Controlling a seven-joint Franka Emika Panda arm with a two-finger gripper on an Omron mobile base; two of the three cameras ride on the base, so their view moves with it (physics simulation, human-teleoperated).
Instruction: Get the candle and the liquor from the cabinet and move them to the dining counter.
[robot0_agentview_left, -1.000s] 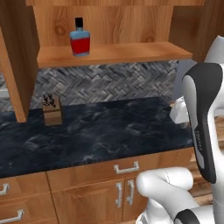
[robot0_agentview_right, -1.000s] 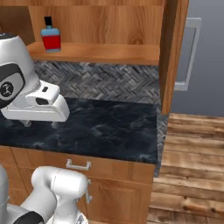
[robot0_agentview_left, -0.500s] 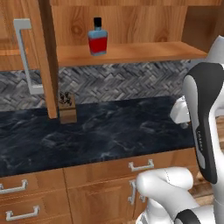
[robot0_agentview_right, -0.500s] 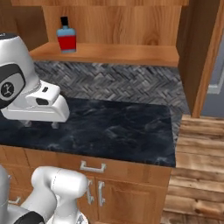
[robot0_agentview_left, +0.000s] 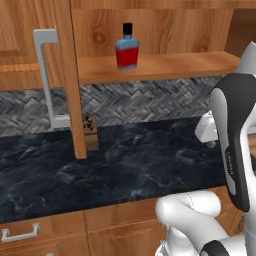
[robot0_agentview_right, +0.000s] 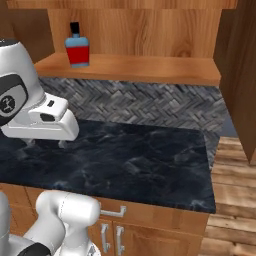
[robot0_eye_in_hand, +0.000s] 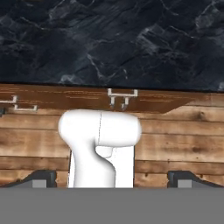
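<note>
The liquor (robot0_agentview_left: 126, 48), a squat red bottle with light blue shoulders and a black cap, stands upright on the open cabinet's wooden shelf (robot0_agentview_left: 170, 66). From the right it is the same bottle (robot0_agentview_right: 77, 46) at the left end of the shelf (robot0_agentview_right: 150, 67). My gripper (robot0_agentview_right: 46, 144) hangs open in front of the black counter, well below and in front of the bottle, holding nothing. It also shows at the right edge (robot0_agentview_left: 212, 145), and its tips (robot0_eye_in_hand: 112, 179) stand wide apart in the hand view. The candle and the dining counter are out of view.
The cabinet's open left door (robot0_agentview_left: 67, 75) with its silver bar handle (robot0_agentview_left: 44, 75) juts forward, half hiding a brown knife block (robot0_agentview_left: 91, 131). The right door (robot0_agentview_right: 240, 75) also stands open. Below lie the narrow black counter (robot0_agentview_left: 125, 165), grey herringbone tiling (robot0_agentview_right: 140, 102), drawers (robot0_agentview_left: 20, 232) and wooden floor (robot0_agentview_right: 235, 200).
The whole picture has slid to the right in both base views, so the base has driven sideways. The arm keeps its pose and the gripper stays open.
</note>
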